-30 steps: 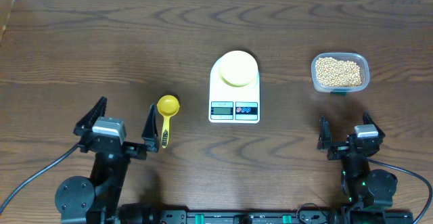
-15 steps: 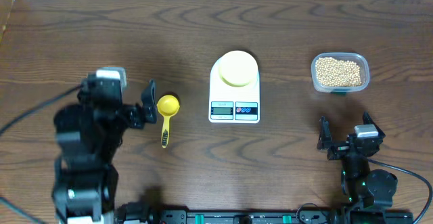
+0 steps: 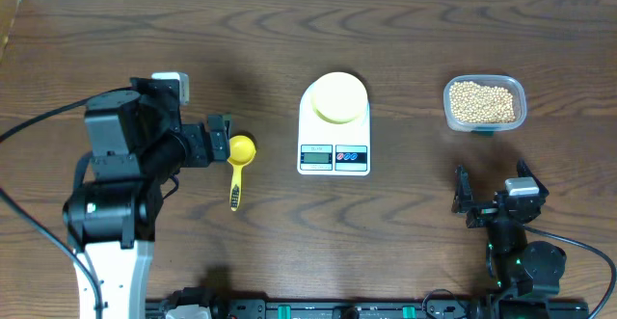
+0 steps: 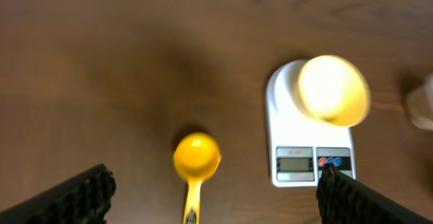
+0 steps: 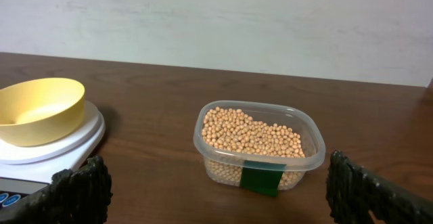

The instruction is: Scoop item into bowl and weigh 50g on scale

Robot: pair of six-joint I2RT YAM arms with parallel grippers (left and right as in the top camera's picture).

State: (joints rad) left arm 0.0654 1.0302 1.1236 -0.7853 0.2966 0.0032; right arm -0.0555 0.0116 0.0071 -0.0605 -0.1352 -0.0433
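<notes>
The item, tan beans [image 3: 482, 101], fills a clear plastic tub [image 3: 517, 107] at the right; the right wrist view shows the beans [image 5: 252, 132] heaped in it. The pale yellow bowl [image 3: 338, 97] stands empty on the white scale [image 3: 334, 157] at the table's centre, and the left wrist view shows the bowl [image 4: 333, 91] and scale [image 4: 298, 173] from above. A bright yellow scoop [image 3: 237, 163] lies left of the scale. My left gripper [image 3: 216, 142] hovers open beside the scoop [image 4: 197, 160], holding nothing. My right gripper [image 3: 494, 196] rests open, short of the tub.
A green label [image 5: 262, 178] marks the tub's near wall. The bowl [image 5: 37, 109] and scale [image 5: 74, 143] lie left of the tub in the right wrist view. Bare wood table [image 3: 405, 30] surrounds everything, with a pale wall [image 5: 237, 21] behind it.
My left arm has come down and moved forward, bringing its open gripper to the scoop. The right arm has not moved.
</notes>
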